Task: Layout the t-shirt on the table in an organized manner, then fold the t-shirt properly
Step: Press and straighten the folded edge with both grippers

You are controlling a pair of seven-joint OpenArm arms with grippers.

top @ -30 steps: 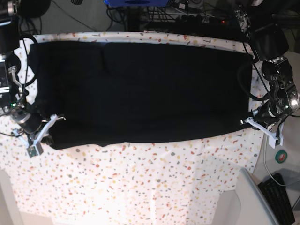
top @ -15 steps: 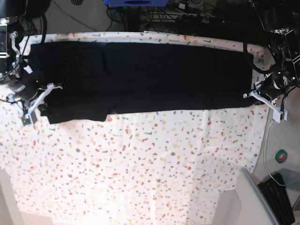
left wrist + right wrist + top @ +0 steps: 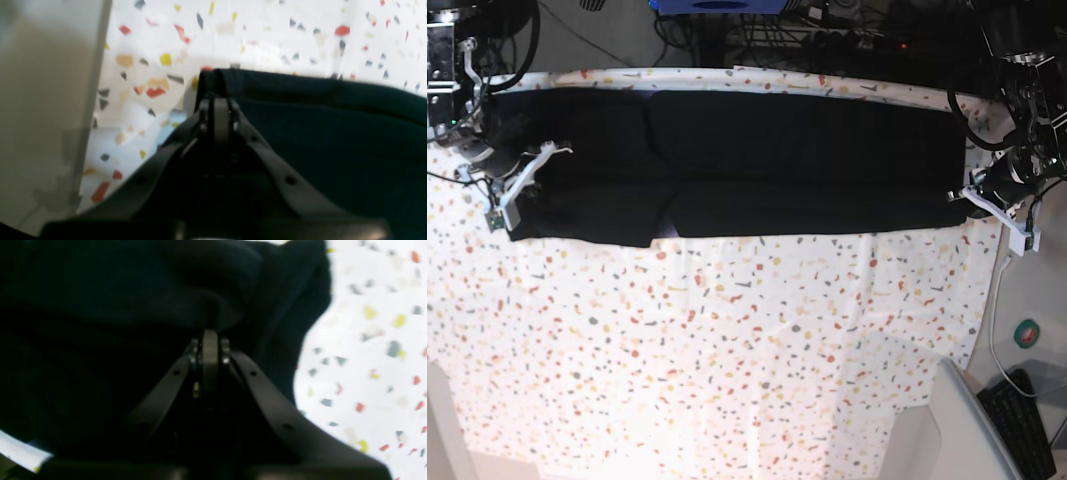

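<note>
1. Shirt point(image 3: 777, 165), black and folded into a long band, lies across the far part of a white tabletop point(image 3: 727, 360) speckled with red, orange, yellow and grey.

2. Two robot arms work its opposite ends in the base view, the right gripper point(image 3: 515, 192) at the picture's left and the left gripper point(image 3: 975, 203) at its right.

3. The left jaws are together, clamped on the black cloth near a corner of the band, as the left wrist view shows.

4. The right jaws are also together, pinching dark fabric where it bunches into soft creases at the other end.

5. Cloth edges show in layers beside the left gripper, one strip running just beyond the gripped fold, with the speckled surface beyond it.

6. The shirt's near edge runs nearly straight from the left gripper toward the middle, then dips in a small uneven flap toward the right gripper.

7. A plain grey side surface point(image 3: 43, 100) borders the speckled covering near the left gripper.

8. A round green object point(image 3: 1027, 333) sits at the picture's right in the base view, near a pale cable point(image 3: 993, 340) and above a black ridged item point(image 3: 1017, 425).
</note>
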